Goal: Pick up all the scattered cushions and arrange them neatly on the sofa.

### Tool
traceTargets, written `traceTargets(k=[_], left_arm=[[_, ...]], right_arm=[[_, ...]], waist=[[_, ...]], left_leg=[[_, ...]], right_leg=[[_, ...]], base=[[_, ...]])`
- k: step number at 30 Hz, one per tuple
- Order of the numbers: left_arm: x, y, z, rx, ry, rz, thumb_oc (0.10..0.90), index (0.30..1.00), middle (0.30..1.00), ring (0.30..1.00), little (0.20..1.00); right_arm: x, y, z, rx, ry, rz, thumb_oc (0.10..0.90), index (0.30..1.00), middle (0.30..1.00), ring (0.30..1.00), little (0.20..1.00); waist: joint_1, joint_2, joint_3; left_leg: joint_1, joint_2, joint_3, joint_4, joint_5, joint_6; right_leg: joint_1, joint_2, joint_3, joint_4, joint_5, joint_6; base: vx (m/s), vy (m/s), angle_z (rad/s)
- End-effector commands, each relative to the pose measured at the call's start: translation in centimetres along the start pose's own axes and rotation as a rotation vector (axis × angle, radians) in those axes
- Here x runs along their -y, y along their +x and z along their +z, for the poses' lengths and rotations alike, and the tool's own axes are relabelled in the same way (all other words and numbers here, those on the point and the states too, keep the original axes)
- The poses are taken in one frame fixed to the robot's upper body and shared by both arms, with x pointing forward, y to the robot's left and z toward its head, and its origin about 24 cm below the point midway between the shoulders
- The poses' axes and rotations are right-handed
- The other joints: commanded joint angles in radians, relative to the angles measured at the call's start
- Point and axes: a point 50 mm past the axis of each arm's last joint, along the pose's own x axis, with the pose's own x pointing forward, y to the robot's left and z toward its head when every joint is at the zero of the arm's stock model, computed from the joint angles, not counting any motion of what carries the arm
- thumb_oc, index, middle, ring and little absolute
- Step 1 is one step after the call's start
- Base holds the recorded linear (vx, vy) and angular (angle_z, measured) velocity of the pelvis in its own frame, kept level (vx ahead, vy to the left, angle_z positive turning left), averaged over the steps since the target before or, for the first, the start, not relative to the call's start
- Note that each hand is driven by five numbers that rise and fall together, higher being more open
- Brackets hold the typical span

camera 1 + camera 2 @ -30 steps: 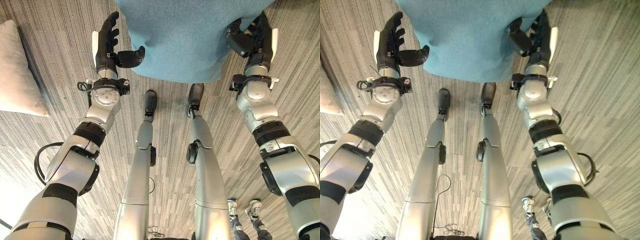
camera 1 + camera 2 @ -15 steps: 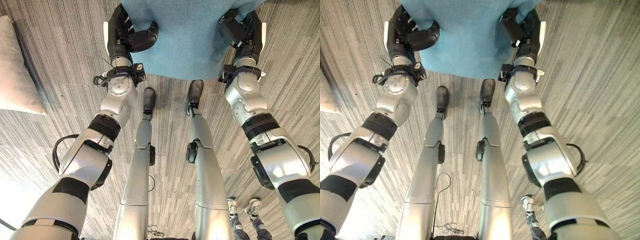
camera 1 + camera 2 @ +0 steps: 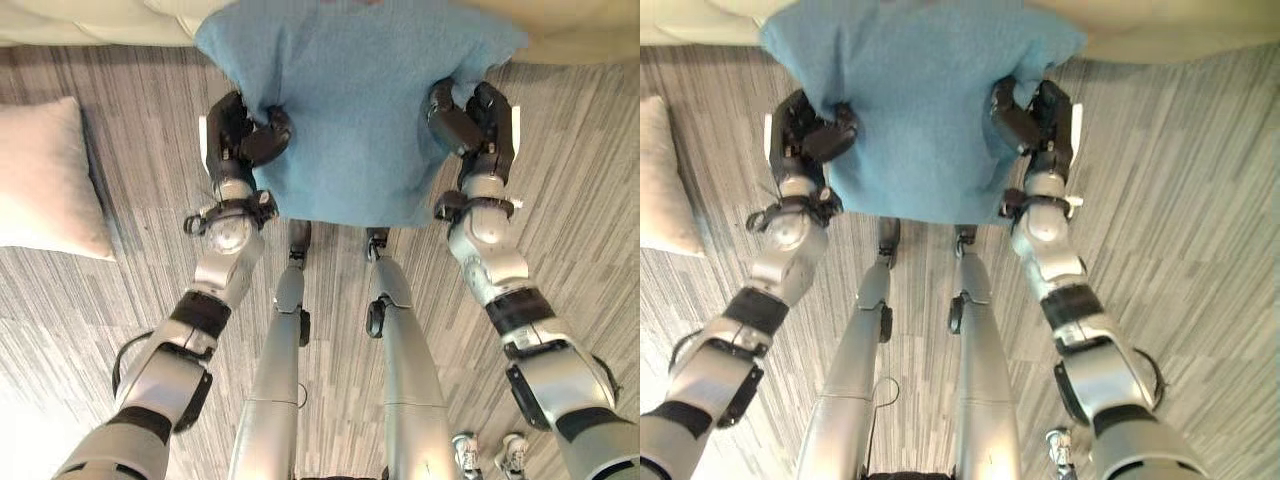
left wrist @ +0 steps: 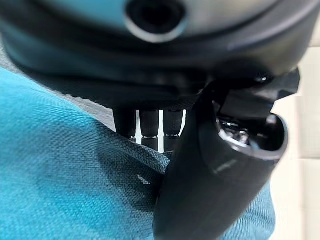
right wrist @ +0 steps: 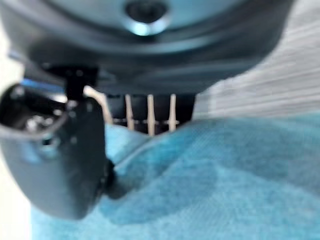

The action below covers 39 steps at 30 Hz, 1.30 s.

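Note:
A large blue cushion (image 3: 350, 110) hangs between my two hands, lifted off the carpet. My left hand (image 3: 236, 135) pinches its left edge, thumb pressed into the cloth (image 4: 75, 175). On the opposite edge my right hand (image 3: 478, 115) grips the same way, thumb sunk into the blue fabric (image 5: 200, 175). The cushion's top edge overlaps the cream sofa (image 3: 90, 20) that runs along the far side. A white cushion (image 3: 45, 180) lies flat on the floor at the far left.
Grey striped carpet (image 3: 590, 200) spreads around me. The sofa front (image 3: 1180, 35) stands close ahead across the whole width. A person's shoes (image 3: 490, 448) show at the lower right, behind me.
Both hands closed in on the blue cushion's sides and raised it. The camera tilted up, bringing the sofa into sight.

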Motion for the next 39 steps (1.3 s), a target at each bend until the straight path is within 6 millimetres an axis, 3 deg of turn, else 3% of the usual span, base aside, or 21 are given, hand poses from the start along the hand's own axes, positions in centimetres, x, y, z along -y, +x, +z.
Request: traceTargets(k=[1, 6, 8, 9, 12, 15, 16, 19, 23, 27, 31, 33, 35, 37, 39], left_arm=[[7.3, -3.0, 3.5, 0.264, -0.070, -0.356, 0.400, 0.300, 0.300, 0.300, 0.300], [5.6, -5.3, 1.5, 0.208, -0.075, -0.361, 0.400, 0.300, 0.300, 0.300, 0.300], [4.0, -7.1, 0.1, 0.158, -0.068, -0.361, 0.400, 0.300, 0.300, 0.300, 0.300], [4.0, -7.1, 0.1, 0.158, -0.068, -0.361, 0.400, 0.300, 0.300, 0.300, 0.300], [2.1, -8.5, -0.6, 0.129, -0.040, -0.339, 0.400, 0.300, 0.300, 0.300, 0.300], [1.2, -9.0, -0.8, 0.120, -0.023, -0.330, 0.400, 0.300, 0.300, 0.300, 0.300], [0.1, -9.7, -0.9, 0.110, -0.014, -0.316, 0.400, 0.300, 0.300, 0.300, 0.300], [-1.3, -10.5, -1.2, 0.086, 0.006, -0.302, 0.400, 0.300, 0.300, 0.300, 0.300], [-2.0, -11.1, -1.7, 0.053, -0.003, -0.287, 0.400, 0.300, 0.300, 0.300, 0.300], [-2.8, -12.0, -2.6, -0.002, -0.011, -0.263, 0.400, 0.300, 0.300, 0.300, 0.300], [-3.1, -12.6, -3.2, -0.049, 0.002, -0.270, 0.400, 0.300, 0.300, 0.300, 0.300], [-3.1, -12.6, -3.2, -0.050, 0.003, -0.270, 0.400, 0.300, 0.300, 0.300, 0.300], [-3.1, -13.6, -3.8, -0.091, 0.004, -0.293, 0.400, 0.300, 0.300, 0.300, 0.300], [-3.2, -13.7, -3.7, -0.093, 0.013, -0.300, 0.400, 0.300, 0.300, 0.300, 0.300], [-3.3, -13.6, -3.4, -0.083, 0.041, -0.311, 0.400, 0.300, 0.300, 0.300, 0.300]], right_arm=[[-5.6, -2.8, 4.8, 0.300, 0.151, 0.250, 0.400, 0.300, 0.300, 0.300, 0.300], [-4.1, -6.1, 2.3, 0.232, 0.117, 0.275, 0.400, 0.300, 0.300, 0.300, 0.300], [-3.1, -8.7, 0.8, 0.171, 0.100, 0.301, 0.400, 0.300, 0.300, 0.300, 0.300], [-3.1, -8.7, 0.8, 0.170, 0.100, 0.301, 0.400, 0.300, 0.300, 0.300, 0.300], [-1.5, -10.5, 0.2, 0.144, 0.057, 0.309, 0.400, 0.300, 0.300, 0.300, 0.300], [-0.4, -10.9, 0.4, 0.156, 0.024, 0.293, 0.400, 0.300, 0.300, 0.300, 0.300], [0.7, -11.6, 0.2, 0.144, -0.005, 0.281, 0.400, 0.300, 0.300, 0.300, 0.300], [1.5, -12.3, -0.1, 0.118, -0.019, 0.291, 0.400, 0.300, 0.300, 0.300, 0.300], [2.4, -12.9, -0.4, 0.087, -0.028, 0.281, 0.400, 0.300, 0.300, 0.300, 0.300], [3.3, -13.6, -1.2, 0.032, -0.027, 0.250, 0.400, 0.300, 0.300, 0.300, 0.300], [3.2, -13.9, -1.9, -0.010, 0.009, 0.219, 0.400, 0.300, 0.300, 0.300, 0.300], [3.2, -13.9, -1.9, -0.010, 0.009, 0.219, 0.400, 0.300, 0.300, 0.300, 0.300], [3.0, -14.6, -2.3, -0.043, 0.025, 0.222, 0.400, 0.300, 0.300, 0.300, 0.300], [2.8, -14.8, -2.4, -0.050, 0.031, 0.226, 0.400, 0.300, 0.300, 0.300, 0.300], [2.1, -14.8, -2.3, -0.052, 0.052, 0.245, 0.400, 0.300, 0.300, 0.300, 0.300]], waist=[[0.011, 0.039, -0.100], [0.015, 0.036, -0.132], [0.021, 0.041, -0.166], [0.020, 0.042, -0.168], [0.022, 0.047, -0.202], [0.019, 0.046, -0.218], [0.016, 0.039, -0.239], [0.017, 0.028, -0.270], [0.016, 0.016, -0.283], [0.013, 0.008, -0.331], [0.046, 0.004, -0.375], [0.049, 0.003, -0.373], [0.045, -0.015, -0.415], [0.048, -0.021, -0.420], [0.050, -0.021, -0.424]], left_leg=[[0.136, -0.002, -0.026, -0.082, -0.073, 0.010], [0.290, 0.010, -0.036, -0.135, -0.071, 0.003], [0.413, 0.024, -0.042, -0.177, -0.071, 0.000], [0.411, 0.024, -0.043, -0.179, -0.067, 0.000], [0.535, 0.041, -0.050, -0.200, -0.073, -0.013], [0.567, 0.044, -0.052, -0.180, -0.082, -0.027], [0.597, 0.040, -0.056, -0.145, -0.100, -0.035], [0.632, 0.029, -0.069, -0.082, -0.121, -0.037], [0.632, 0.025, -0.053, 0.008, -0.095, -0.048], [0.614, 0.021, -0.004, -0.043, -0.111, -0.023], [0.588, 0.028, 0.052, -0.171, -0.040, -0.014], [0.594, 0.029, 0.055, -0.177, -0.038, -0.014], [0.661, 0.024, 0.053, -0.175, -0.061, 0.009], [0.685, 0.023, 0.062, -0.172, -0.075, 0.019], [0.747, 0.023, 0.079, -0.172, -0.111, 0.053]], right_leg=[[0.160, 0.003, -0.029, 0.006, -0.163, 0.081], [0.323, 0.000, -0.053, -0.051, -0.168, 0.079], [0.444, -0.001, -0.068, -0.073, -0.184, 0.075], [0.444, -0.001, -0.069, -0.078, -0.179, 0.075], [0.583, -0.002, -0.091, -0.086, -0.220, 0.061], [0.642, -0.001, -0.104, -0.091, -0.243, 0.049], [0.701, 0.005, -0.108, -0.095, -0.266, 0.035], [0.780, 0.012, -0.107, -0.109, -0.280, 0.024], [0.855, 0.011, -0.117, -0.135, -0.280, 0.014], [0.907, 0.010, -0.119, -0.183, -0.279, 0.027], [0.986, 0.049, -0.079, -0.220, -0.285, 0.038], [0.988, 0.048, -0.076, -0.220, -0.284, 0.038], [1.042, 0.022, -0.058, -0.211, -0.296, 0.061], [1.051, 0.010, -0.047, -0.191, -0.304, 0.072], [1.023, -0.021, -0.018, -0.057, -0.292, 0.108]], base=[[0.01, -0.045, 0.02], [0.02, -0.041, 0.03], [0.08, -0.086, 0.08], [0.08, -0.083, 0.09], [0.06, -0.070, 0.18], [0.08, -0.125, 0.20], [0.08, -0.087, 0.21], [0.13, -0.096, 0.34], [0.09, -0.013, 0.16], [0.12, 0.028, 0.03], [0.21, 0.093, -0.10], [0.16, 0.100, -0.30], [0.38, 0.273, -0.36], [0.23, 0.227, -0.30], [0.18, 0.304, -0.54]])
